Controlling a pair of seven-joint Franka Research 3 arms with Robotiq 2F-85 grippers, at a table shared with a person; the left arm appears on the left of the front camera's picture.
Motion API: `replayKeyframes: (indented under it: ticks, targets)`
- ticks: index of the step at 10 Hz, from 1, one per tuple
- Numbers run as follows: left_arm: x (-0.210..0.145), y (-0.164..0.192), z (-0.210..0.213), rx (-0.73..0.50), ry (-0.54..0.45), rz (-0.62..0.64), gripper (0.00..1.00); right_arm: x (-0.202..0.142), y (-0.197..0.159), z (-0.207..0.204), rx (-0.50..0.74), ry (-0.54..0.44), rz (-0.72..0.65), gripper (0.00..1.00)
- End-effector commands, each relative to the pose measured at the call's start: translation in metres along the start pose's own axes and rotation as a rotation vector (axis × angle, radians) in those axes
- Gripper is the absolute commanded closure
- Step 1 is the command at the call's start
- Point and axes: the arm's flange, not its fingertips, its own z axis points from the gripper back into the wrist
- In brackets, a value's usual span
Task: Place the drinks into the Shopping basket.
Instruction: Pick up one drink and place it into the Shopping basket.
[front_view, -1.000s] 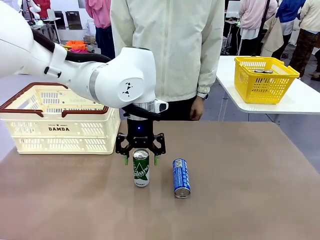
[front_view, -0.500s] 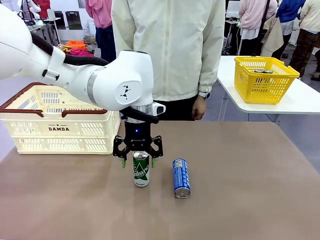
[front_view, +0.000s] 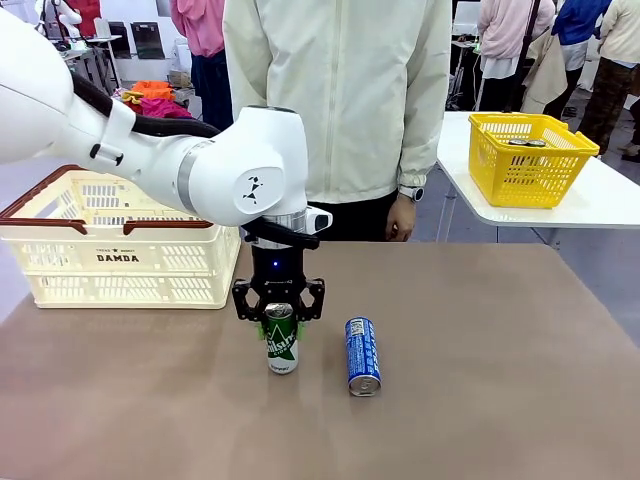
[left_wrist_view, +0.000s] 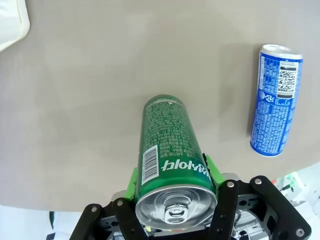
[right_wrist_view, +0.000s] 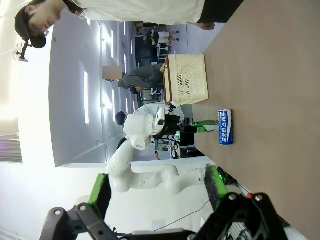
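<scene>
The left claw (front_view: 279, 326) is clamped on the top of the green drink can (front_view: 282, 348), which stands upright on the bench (front_view: 480, 380), near the Shopping basket's (front_view: 120, 258) right front corner. The blue drink can (front_view: 361, 355) lies on its side farther right of the basket. The right claw (right_wrist_view: 157, 182) gapes wide, empty.

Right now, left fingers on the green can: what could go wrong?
The fingers pinch the green can only near its top, so it may tilt or slip when lifted.
The blue can lies on its side close by; a nudge could roll it.
The Shopping basket has tall walls; a low carry might clip its rim.
</scene>
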Motion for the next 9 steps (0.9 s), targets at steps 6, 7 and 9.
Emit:
replayKeyframes:
  ticks: [6, 7, 9]
  targets:
    - [-0.003, -0.002, 0.016, 0.04, -0.078, -0.023, 1.0, -0.001, 0.004, 0.002, -0.005, 0.011, -0.002, 0.0]
    - [-0.008, 0.006, 0.046, 0.044, -0.144, -0.024, 1.0, -0.001, 0.004, 0.002, -0.005, 0.011, -0.002, 0.0]
    - [-0.007, 0.046, 0.151, -0.022, -0.212, -0.005, 1.0, -0.001, 0.004, 0.002, -0.005, 0.011, -0.002, 0.0]
